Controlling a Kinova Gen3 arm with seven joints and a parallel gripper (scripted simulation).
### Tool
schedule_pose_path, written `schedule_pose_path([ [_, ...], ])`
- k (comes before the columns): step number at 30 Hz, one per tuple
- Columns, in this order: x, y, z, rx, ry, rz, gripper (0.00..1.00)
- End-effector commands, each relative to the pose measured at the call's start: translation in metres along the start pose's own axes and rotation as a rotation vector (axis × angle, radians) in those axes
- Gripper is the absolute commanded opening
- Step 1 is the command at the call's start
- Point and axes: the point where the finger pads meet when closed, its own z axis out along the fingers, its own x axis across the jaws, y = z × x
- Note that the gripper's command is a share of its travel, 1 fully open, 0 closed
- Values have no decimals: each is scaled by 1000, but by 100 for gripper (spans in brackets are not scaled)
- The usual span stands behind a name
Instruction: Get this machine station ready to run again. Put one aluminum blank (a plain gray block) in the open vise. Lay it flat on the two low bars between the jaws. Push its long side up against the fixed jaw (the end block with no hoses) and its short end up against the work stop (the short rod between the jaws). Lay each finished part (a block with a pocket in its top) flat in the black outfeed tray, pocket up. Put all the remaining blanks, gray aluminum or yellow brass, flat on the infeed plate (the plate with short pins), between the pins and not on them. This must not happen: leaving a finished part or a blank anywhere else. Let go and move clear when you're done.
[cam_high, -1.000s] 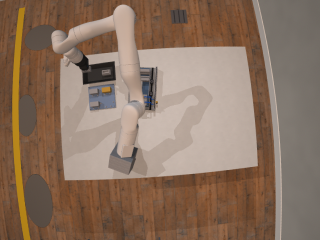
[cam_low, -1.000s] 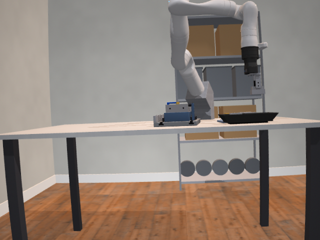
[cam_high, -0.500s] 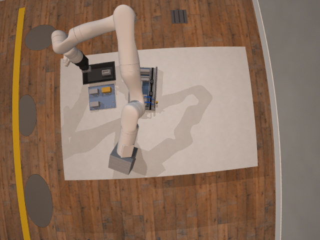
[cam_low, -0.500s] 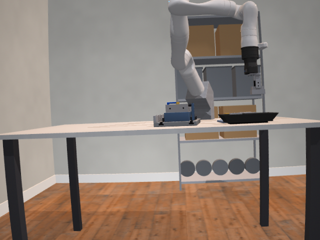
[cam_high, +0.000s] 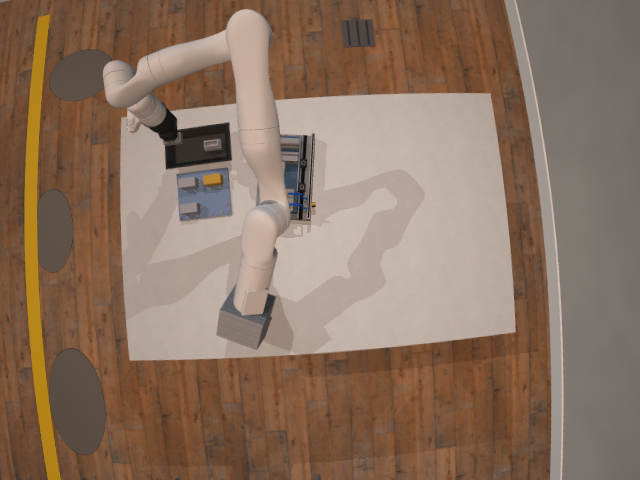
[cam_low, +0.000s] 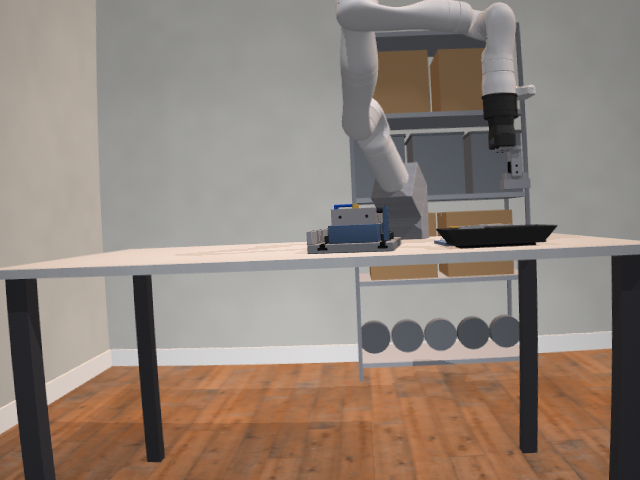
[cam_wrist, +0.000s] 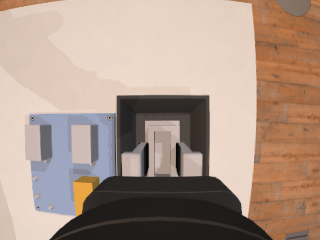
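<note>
Finished part (cam_low: 515, 178) clamped in the fingers, hanging high over the black outfeed tray (cam_high: 175, 160) at upper left of the top view. A second pocketed part (cam_high: 212, 144) lies in the tray. Risks: released from this height it could bounce or flip pocket-down, or land on its neighbour. No readable writing.

Light was even and bright; the arm (cam_high: 255, 118) cast soft double shadows across the bench (cam_high: 413, 232), and the wrist view perhaps bowed at its edges.
</note>
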Motion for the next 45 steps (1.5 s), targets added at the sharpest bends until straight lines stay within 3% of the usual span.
schedule_pose_path([
  [1, 0, 0, 0, 1, 1, 0, 0],
  [25, 0, 0, 21, 2, 1, 0, 0],
  [45, 1, -1, 58, 2, 1, 0, 0],
])
